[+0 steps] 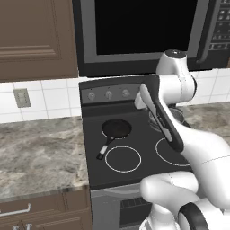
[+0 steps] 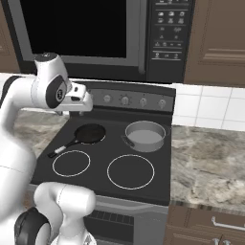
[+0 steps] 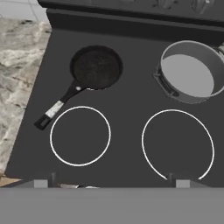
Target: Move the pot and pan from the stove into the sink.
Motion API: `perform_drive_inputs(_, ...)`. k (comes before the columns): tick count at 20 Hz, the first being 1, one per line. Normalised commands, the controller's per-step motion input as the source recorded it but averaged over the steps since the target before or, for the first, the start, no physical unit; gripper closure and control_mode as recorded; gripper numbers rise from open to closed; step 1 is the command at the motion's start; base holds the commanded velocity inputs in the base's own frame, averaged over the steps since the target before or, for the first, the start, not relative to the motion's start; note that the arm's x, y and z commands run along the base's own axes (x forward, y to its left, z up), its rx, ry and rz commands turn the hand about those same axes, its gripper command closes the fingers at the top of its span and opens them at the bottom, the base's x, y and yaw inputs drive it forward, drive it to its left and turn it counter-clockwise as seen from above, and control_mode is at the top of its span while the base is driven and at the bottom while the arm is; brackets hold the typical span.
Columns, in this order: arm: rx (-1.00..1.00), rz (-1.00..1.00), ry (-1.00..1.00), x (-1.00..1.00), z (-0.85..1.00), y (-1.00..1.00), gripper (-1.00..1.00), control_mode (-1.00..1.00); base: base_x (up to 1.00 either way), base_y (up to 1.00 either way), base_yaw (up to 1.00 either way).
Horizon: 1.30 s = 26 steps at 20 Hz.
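Silver-grey pot (image 2: 145, 135) with paler inside on the stove's (image 2: 103, 182) rear right burner; black pan (image 2: 89, 134), long handle pointing forward-left, on the rear left. Pincer (image 3: 111, 178) wide, empty, above the stove.

One pot (image 2: 145, 135), one pan (image 2: 89, 134), two bare burner rings (image 2: 130, 172).

left base view from behind-left, looking forward and down at stove (image 1: 134, 152), right base view from behind-right, same stove centre frame, hand view nearer, looking down on cooktop, all share burners
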Motion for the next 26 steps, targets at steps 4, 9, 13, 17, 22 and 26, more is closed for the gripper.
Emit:
perform_drive_inputs(4,0.06,0.0,-0.03,-0.26,0.0,0.22,-1.0,-1.0,0.0,0.0,0.0)
perform_drive_inputs(9,0.05,0.0,0.0,-0.19,-0.02,0.28,-1.0,-1.0,0.0,0.0,0.0)
perform_drive_inputs(13,0.02,0.0,0.0,-0.08,-0.01,0.42,-1.0,-1.0,0.0,0.0,0.0)
perform_drive_inputs(17,0.01,0.0,0.0,-0.05,0.0,0.46,-1.0,-1.0,0.0,0.0,0.0)
perform_drive_inputs(22,0.0,-0.02,0.0,0.0,-0.02,0.47,-1.0,-1.0,0.0,0.0,0.0)
perform_drive_inputs(26,0.0,-0.02,0.0,0.0,-0.04,0.43,-1.0,-1.0,0.0,0.0,0.0)
